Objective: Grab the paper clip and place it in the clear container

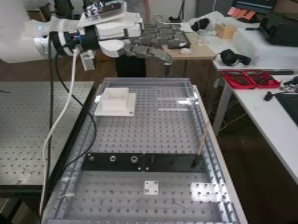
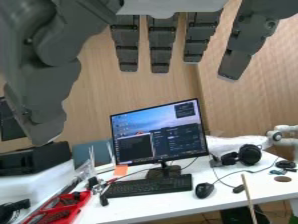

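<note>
I get soft, fairly bright light, source unclear. White glare breaks up the perforated grey metal worktop [image 1: 126, 137] at its near right; the dark brown floor [image 1: 249, 165] sinks into shadow. Against the pale wooden wall [image 2: 100, 92], the dark grey fingers [image 2: 159, 42] look dim.
</note>
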